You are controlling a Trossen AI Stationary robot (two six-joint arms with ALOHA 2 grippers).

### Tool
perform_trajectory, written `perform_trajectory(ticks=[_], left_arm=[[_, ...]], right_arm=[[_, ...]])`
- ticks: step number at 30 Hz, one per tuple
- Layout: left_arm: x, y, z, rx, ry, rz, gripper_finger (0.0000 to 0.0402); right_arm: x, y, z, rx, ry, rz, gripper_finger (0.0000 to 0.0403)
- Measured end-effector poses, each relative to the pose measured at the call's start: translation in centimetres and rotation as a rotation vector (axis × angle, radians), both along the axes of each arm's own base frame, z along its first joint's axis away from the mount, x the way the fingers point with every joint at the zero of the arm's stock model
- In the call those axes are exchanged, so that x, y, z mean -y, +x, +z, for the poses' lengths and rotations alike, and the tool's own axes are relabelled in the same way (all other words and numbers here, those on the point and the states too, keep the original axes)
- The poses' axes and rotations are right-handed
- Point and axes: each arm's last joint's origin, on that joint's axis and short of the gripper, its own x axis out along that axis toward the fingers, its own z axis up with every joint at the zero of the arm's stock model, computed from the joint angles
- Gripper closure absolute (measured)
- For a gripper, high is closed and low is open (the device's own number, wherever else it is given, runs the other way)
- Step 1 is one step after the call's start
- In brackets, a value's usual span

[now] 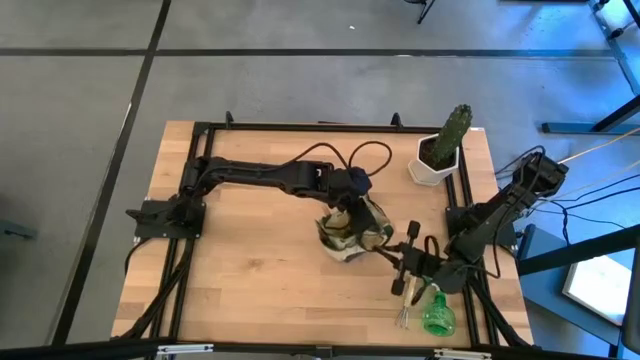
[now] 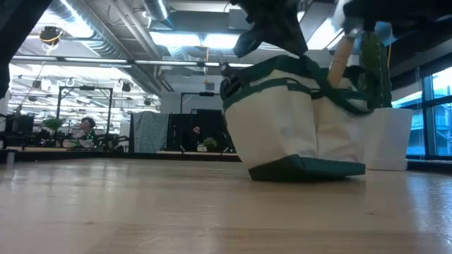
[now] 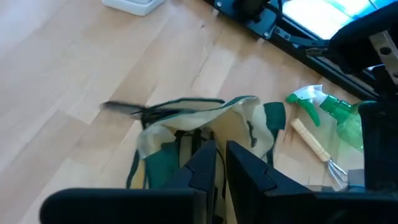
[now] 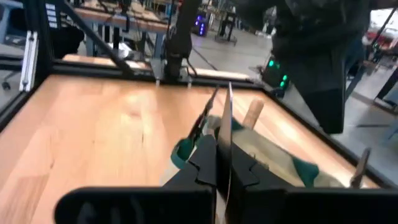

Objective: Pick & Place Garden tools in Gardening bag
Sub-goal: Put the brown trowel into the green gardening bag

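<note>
Left jaws (image 3: 217, 163) hang over bag (image 1: 350, 230) mouth at desk middle, barely parted, nothing visibly held; placed so tool drops inside. Wooden handle already sticks out of bag. Right jaws (image 4: 217, 158) pinched on thin blade of tool (image 4: 227, 115), carried toward bag. Bottle (image 1: 437, 313) and fork (image 1: 404, 300) wait near desk's right front corner. Cactus (image 1: 447, 140) at back right. Desk (image 1: 250, 280) pale wood, black frame; open workshop behind.

The left gripper (image 1: 349, 206) hides the olive-and-beige fabric gardening bag's (image 1: 352, 234) mouth; its contents cannot be told.
</note>
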Motion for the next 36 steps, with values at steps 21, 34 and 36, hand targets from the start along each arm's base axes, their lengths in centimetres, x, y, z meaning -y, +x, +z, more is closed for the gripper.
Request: perform_trajectory(ticks=[21,34,36], left_arm=[[2.1,-0.6,-0.8,-0.091,0.027,-0.036,0.0385],[4.7,-1.7,-2.4,-0.213,0.063,-0.029,0.0382],[5.0,-1.8,-3.3,-0.232,0.055,-0.028,0.0384]], right_arm=[[0.1,0.1,-0.1,-0.008,0.030,0.013,0.0403],[-0.4,-0.3,-0.1,-0.010,0.041,0.044,0.0402],[-0.4,-0.4,-0.1,-0.008,0.047,0.045,0.0402]])
